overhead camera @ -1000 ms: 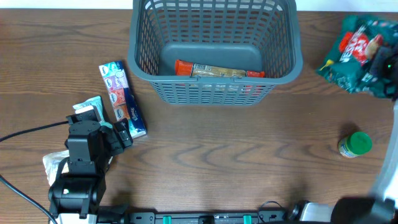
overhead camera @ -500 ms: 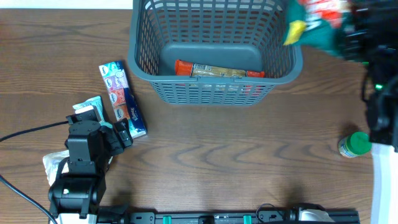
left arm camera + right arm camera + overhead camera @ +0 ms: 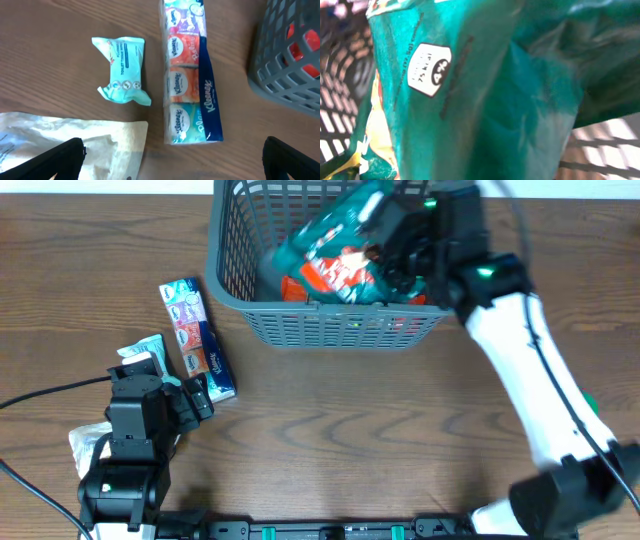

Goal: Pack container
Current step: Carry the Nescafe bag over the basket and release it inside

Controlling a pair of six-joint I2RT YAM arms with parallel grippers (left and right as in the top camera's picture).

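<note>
Overhead: container, dark grey slotted plastic lattice with a thick rim, sits far centre on the wood-grain table. Right gripper is above it, clamped on a crinkled green bag over the interior. Left gripper is near left, beside a long tissue pack.

Left wrist: jaws spread wide, empty. Teal wipe packet, shiny white plastic pouch.

Right wrist: glossy creased film fills the frame, lattice behind; fingers hidden.

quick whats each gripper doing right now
Left gripper: open, fingers wide apart, holding nothing.
Right gripper: shut on the crinkly teal-green plastic snack bag, above the large dark grey plastic basket.
</note>
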